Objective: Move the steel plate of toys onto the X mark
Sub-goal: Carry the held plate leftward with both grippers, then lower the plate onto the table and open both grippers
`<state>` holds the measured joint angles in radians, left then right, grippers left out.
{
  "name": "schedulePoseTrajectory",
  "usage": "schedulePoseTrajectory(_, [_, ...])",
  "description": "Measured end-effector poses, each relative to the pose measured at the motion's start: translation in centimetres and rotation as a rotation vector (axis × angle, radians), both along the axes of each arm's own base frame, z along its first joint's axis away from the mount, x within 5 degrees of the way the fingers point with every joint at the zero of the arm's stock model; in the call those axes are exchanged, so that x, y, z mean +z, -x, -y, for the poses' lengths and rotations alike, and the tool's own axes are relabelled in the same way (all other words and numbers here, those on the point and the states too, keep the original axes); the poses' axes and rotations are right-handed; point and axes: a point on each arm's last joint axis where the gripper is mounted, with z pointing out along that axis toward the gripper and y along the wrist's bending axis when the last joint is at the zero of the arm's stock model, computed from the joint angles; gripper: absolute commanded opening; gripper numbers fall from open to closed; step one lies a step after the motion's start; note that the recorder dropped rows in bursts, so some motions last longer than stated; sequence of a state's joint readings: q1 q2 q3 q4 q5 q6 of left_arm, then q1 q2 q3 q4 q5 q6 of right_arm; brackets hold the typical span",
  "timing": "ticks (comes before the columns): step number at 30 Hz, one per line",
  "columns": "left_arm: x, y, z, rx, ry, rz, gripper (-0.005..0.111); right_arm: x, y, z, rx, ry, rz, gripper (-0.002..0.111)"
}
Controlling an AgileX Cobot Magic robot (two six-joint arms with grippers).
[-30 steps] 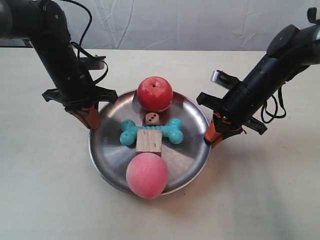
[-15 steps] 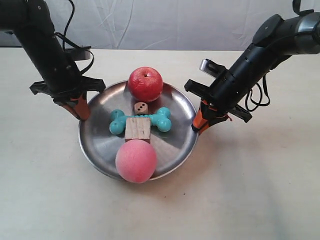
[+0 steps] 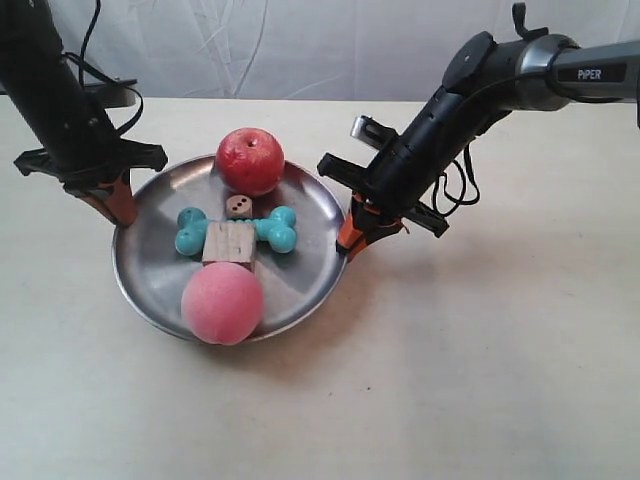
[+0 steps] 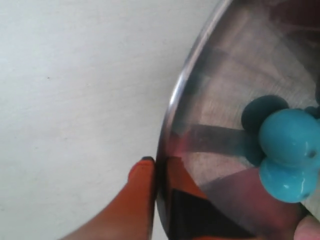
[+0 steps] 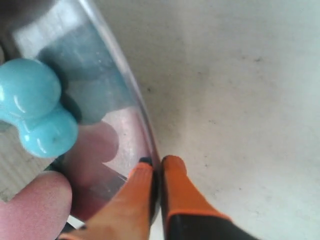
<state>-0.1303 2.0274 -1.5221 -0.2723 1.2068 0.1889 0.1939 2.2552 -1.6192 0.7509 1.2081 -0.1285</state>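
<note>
The steel plate [image 3: 150, 272] holds all the toys: the red apple [image 3: 250, 160] at its far side, the brown die [image 3: 238, 206], the teal bone [image 3: 278, 229], the wooden cube [image 3: 229, 242] lying on the bone, and the pink peach [image 3: 222, 304] at the near rim. The gripper of the arm at the exterior view's left [image 3: 122, 212] pinches the rim; so does the one at the exterior view's right [image 3: 348, 238]. My left gripper [image 4: 159, 165] is shut on the plate's rim [image 4: 172, 107], near the bone [image 4: 287, 150]. My right gripper [image 5: 156, 162] is likewise shut on the rim [image 5: 131, 85], beside the bone [image 5: 35, 115] and peach [image 5: 32, 205]. The X mark is out of view.
The pale tabletop [image 3: 480, 360] spreads round the plate on all sides. A white cloth backdrop [image 3: 300, 45] hangs behind the table's far edge. Black cables [image 3: 460, 190] trail from the arm at the exterior view's right.
Both grippers, still pinching the rim, have carried the plate and its toys toward the exterior view's left and a little farther back. The toys kept their places on the plate.
</note>
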Motion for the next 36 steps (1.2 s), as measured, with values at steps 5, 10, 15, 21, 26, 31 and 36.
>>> schedulePoseTrajectory(5, [-2.1, -0.5, -0.1, 0.005, 0.002, -0.05, 0.0, -0.8, -0.1, 0.0, -0.01, 0.005, -0.022, -0.001])
schedulePoseTrajectory(10, [-3.4, -0.7, 0.0, 0.005, 0.002, -0.081, 0.0, -1.3, -0.2, 0.0, -0.013, 0.008, -0.034, -0.001])
schedulePoseTrajectory(15, [-3.6, -0.8, 0.1, 0.009, 0.009, -0.086, 0.0, -1.4, -0.2, 0.1, -0.011, 0.025, -0.025, -0.001])
schedulePoseTrajectory(21, [-3.7, -0.8, 0.2, 0.014, 0.018, -0.088, 0.0, -1.5, -0.2, 0.2, -0.013, 0.048, -0.024, -0.001])
schedulePoseTrajectory(26, [-4.4, -0.9, 0.3, 0.019, 0.025, -0.108, 0.0, -1.6, -0.3, 0.2, -0.014, 0.059, -0.016, -0.001])
schedulePoseTrajectory(31, [-4.9, -0.9, 0.3, 0.021, 0.025, -0.117, 0.0, -1.7, -0.4, 0.2, -0.013, 0.072, 0.0, -0.001])
schedulePoseTrajectory(36, [-4.9, -1.1, 0.3, 0.026, 0.025, -0.099, 0.0, -1.7, -0.5, 0.1, -0.022, 0.079, 0.016, 0.009])
